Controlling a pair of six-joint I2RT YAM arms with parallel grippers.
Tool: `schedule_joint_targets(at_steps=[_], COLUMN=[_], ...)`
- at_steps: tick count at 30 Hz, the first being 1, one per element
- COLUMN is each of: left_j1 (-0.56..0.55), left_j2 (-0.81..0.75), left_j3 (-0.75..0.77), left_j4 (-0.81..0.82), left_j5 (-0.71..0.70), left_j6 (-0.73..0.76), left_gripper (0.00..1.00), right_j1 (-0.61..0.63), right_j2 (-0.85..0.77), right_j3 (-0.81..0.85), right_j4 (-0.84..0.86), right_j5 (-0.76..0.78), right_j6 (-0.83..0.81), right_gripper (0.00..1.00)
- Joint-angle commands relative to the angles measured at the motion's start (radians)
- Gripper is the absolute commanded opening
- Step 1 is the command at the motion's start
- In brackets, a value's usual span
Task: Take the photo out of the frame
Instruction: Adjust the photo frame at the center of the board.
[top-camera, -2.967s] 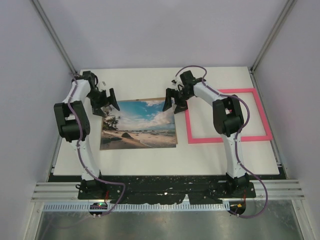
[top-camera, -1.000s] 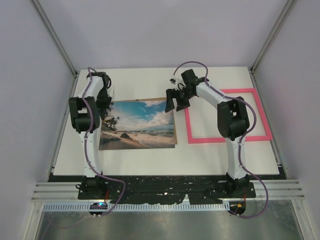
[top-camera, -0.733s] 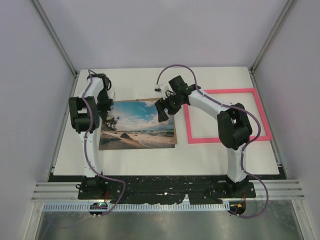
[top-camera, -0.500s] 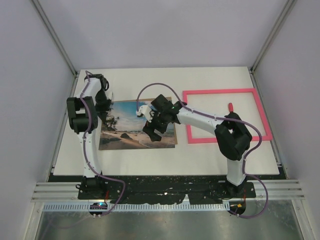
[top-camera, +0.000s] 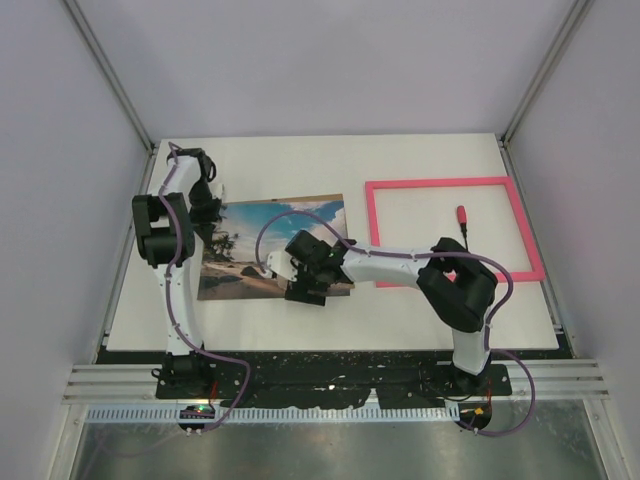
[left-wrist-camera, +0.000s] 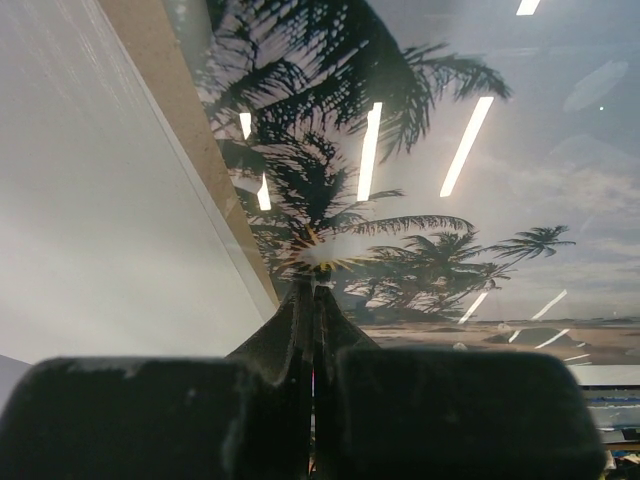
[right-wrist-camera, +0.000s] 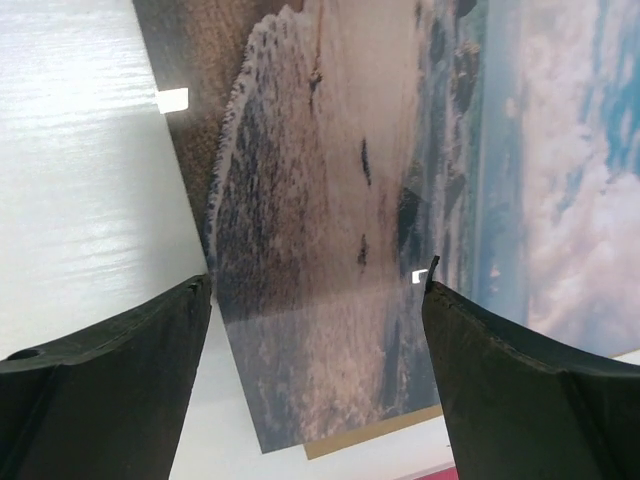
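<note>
The photo (top-camera: 265, 235), a beach print, lies flat on the white table, left of centre, on a brown backing board (left-wrist-camera: 170, 110) that shows as a thin strip along its edge. The frame (top-camera: 520, 225), thin and pink, lies to the right with no photo in it. My left gripper (top-camera: 211, 213) is shut, and its tips (left-wrist-camera: 313, 278) rest on the photo (left-wrist-camera: 450, 150) near its left edge, among the palms. My right gripper (top-camera: 306, 290) hovers open over the photo's lower edge. Sand and surf of the photo (right-wrist-camera: 340, 200) show between its fingers (right-wrist-camera: 120, 350), which hold nothing.
The brown board (right-wrist-camera: 385, 432) pokes out past the print's corner in the right wrist view. A small red-tipped piece (top-camera: 462, 213) shows inside the frame's opening. Grey walls close in the table on three sides, and the arm bases stand at the near edge.
My right arm has swung from the photo's upper right corner to the photo's lower edge, jaws still open. The left gripper has closed at the photo's left edge.
</note>
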Motion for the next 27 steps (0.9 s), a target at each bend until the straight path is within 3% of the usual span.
schedule_joint_targets(at_steps=[1,5,11,12,14,15,17,18,21,27], left_j1=[0.002,0.001,0.002,0.002,0.002,0.002,0.002,0.002,0.004,0.059], left_j2=[-0.039,-0.041,-0.045,-0.044,-0.038,-0.033,-0.031,-0.035,-0.045,-0.105], left_j3=[0.020,0.020,0.049,0.055,0.067,0.078,0.086,0.083,0.073,0.002], left_j4=[-0.043,-0.041,-0.049,-0.047,-0.044,-0.050,-0.055,-0.052,-0.046,0.068], left_j5=[0.014,0.017,0.056,0.065,0.073,0.079,0.094,0.106,0.160,0.378], left_j6=[-0.012,-0.010,-0.010,-0.015,-0.020,-0.020,-0.023,-0.023,-0.024,-0.168], left_gripper=[0.00,0.00,0.00,0.01,0.13,0.13,0.01,0.00,0.00,0.00], right_j1=[0.010,-0.016,-0.109,-0.117,-0.138,-0.146,-0.160,-0.171,-0.197,-0.243], right_j2=[-0.008,0.026,0.006,0.000,-0.006,-0.008,-0.006,-0.006,-0.005,-0.055], right_j3=[-0.040,-0.057,-0.074,-0.078,-0.084,-0.086,-0.087,-0.083,-0.058,-0.020], right_j4=[0.103,0.123,0.101,0.100,0.093,0.090,0.087,0.087,0.067,0.015], right_j5=[0.163,0.205,0.143,0.129,0.111,0.106,0.100,0.093,0.070,-0.047], right_j6=[-0.042,-0.050,-0.022,-0.022,-0.019,-0.018,-0.015,-0.010,0.001,0.031], right_gripper=[0.91,0.89,0.86,0.86,0.85,0.85,0.85,0.85,0.85,0.86])
